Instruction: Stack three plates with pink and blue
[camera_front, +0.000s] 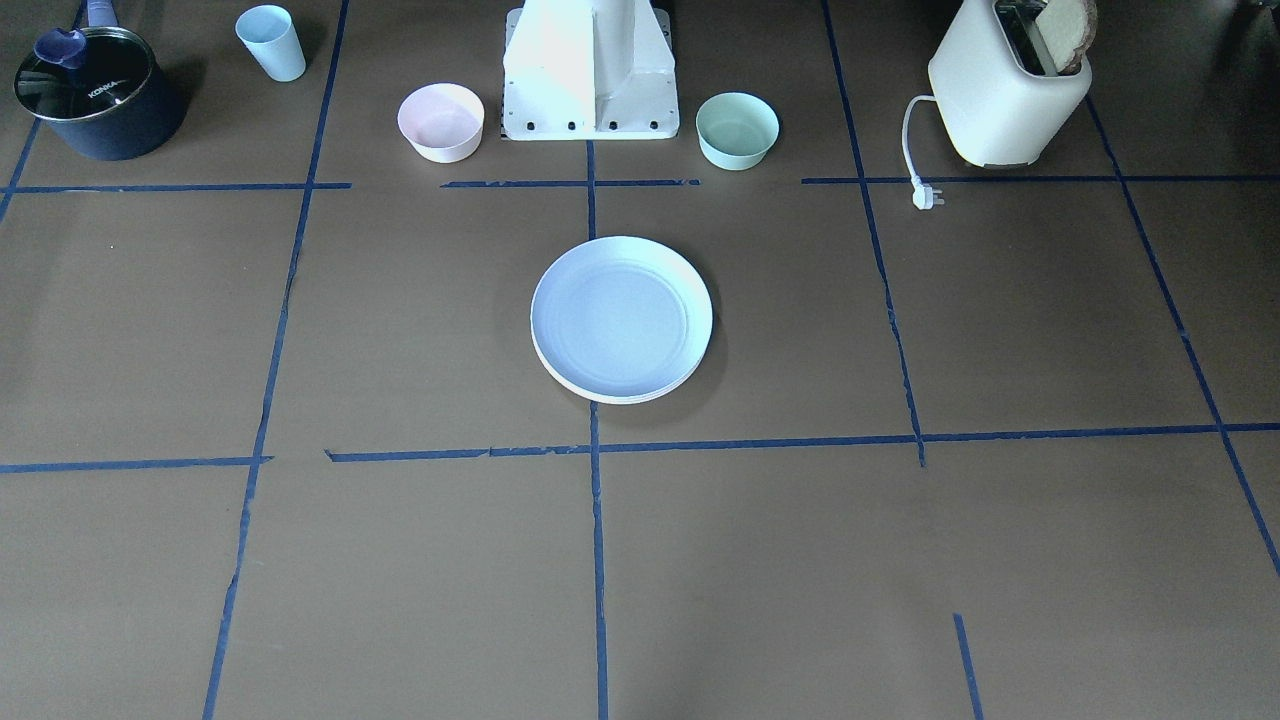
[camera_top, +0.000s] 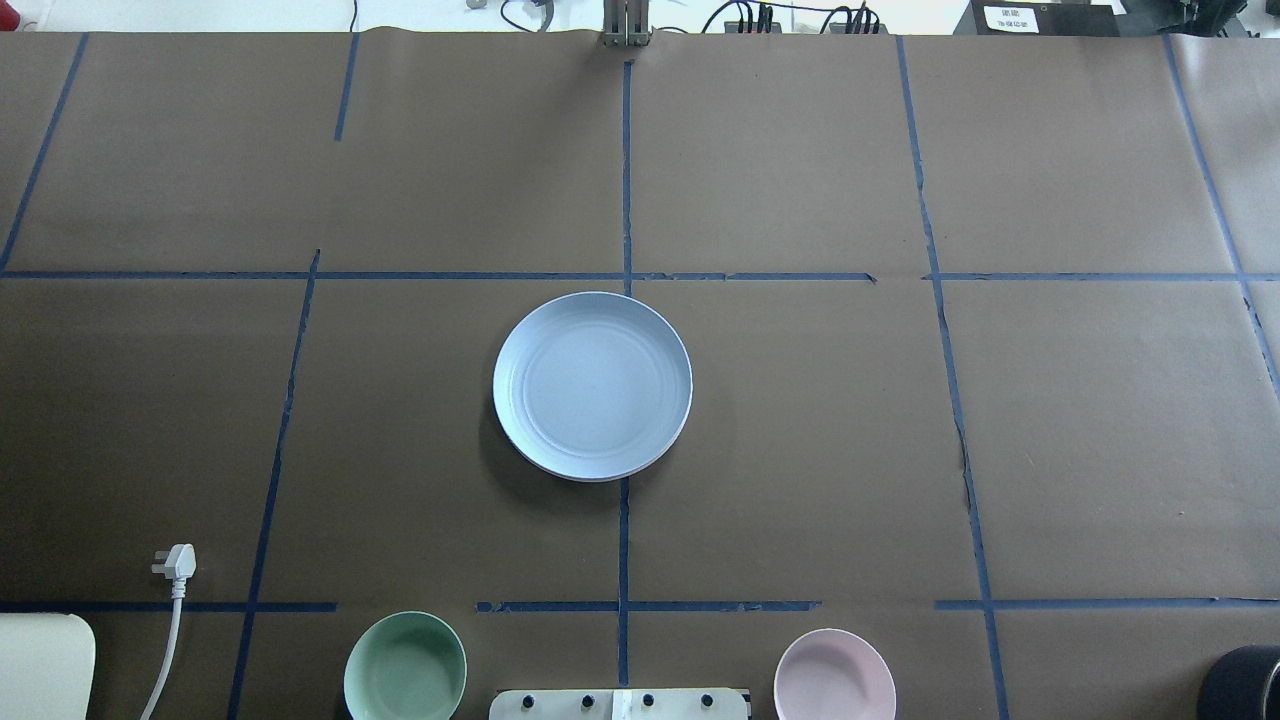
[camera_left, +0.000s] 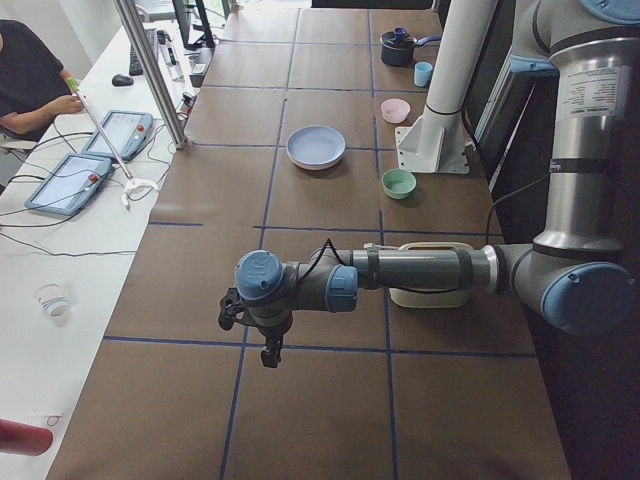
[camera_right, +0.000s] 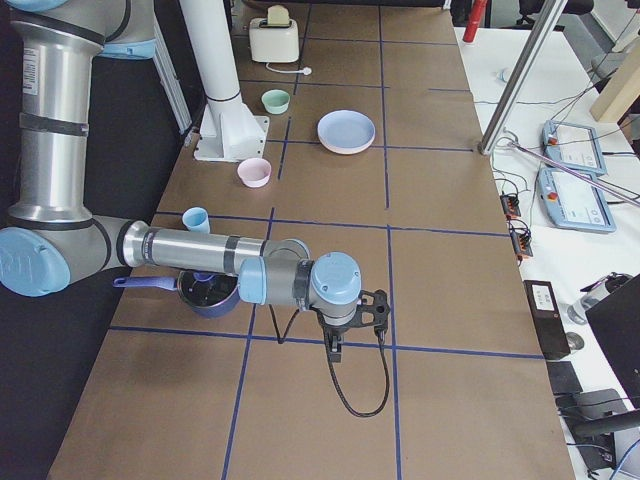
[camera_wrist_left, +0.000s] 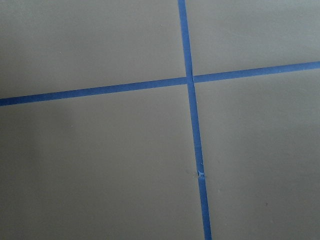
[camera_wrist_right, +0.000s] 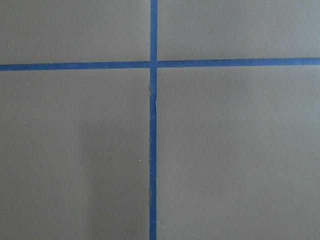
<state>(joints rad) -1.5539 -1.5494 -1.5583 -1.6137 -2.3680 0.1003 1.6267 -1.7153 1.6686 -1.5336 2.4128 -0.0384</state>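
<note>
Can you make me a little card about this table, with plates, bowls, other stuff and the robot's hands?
Plates: blue plate on top of a stack at the middle of the table; a cream rim peeks out underneath; no pink plate can be made out.
Bowls: pink bowl and green bowl, empty, either side of the robot's base.
Other stuff: blue cup, lidded pot, toaster holding bread, its plug lying loose.
Hands: left gripper and right gripper hang at opposite table ends, away from the plates; both open.
</note>
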